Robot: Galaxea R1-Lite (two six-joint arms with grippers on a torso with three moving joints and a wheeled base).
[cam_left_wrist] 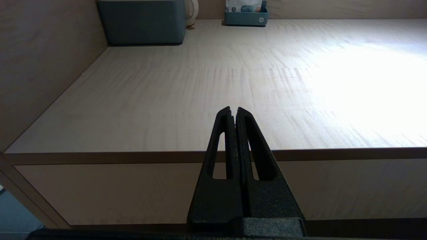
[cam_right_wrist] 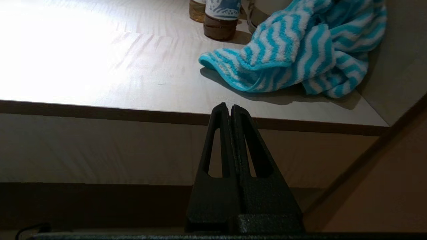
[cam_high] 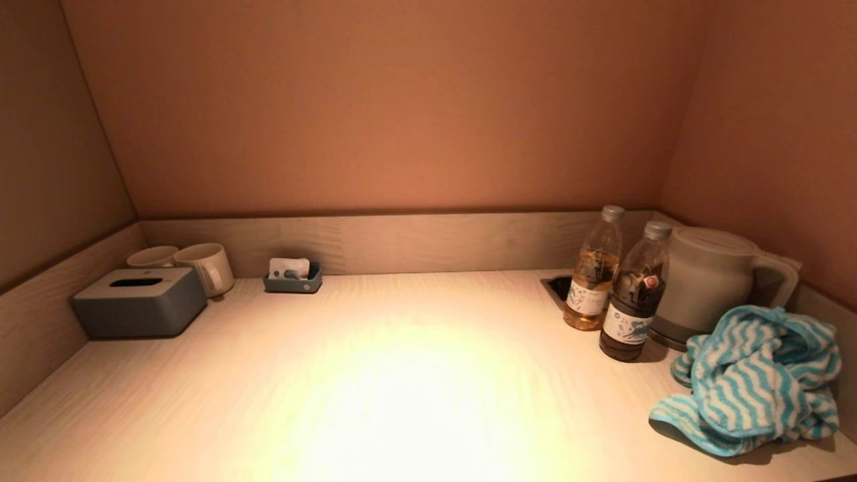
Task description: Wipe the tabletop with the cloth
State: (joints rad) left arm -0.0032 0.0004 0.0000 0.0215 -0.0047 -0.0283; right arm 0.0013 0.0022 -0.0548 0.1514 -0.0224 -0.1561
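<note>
Head view: blue-and-white striped cloth (cam_high: 753, 381) lies crumpled at lower right; only wrist views show the left gripper (cam_left_wrist: 233, 111) and right gripper (cam_right_wrist: 226, 108), both clenched empty.

Counting across the table (cam_high: 402, 375) now: one striped cloth (cam_high: 753, 381) at about four o'clock. Two bottles, a pale one (cam_high: 593, 271) and a dark one (cam_high: 635, 294), around two o'clock, with one kettle (cam_high: 710, 281) beside them. Over at ten o'clock, two mugs (cam_high: 204, 266) (cam_high: 152, 257), one tissue box (cam_high: 138, 301), and one small tray (cam_high: 292, 280) at eleven.
</note>
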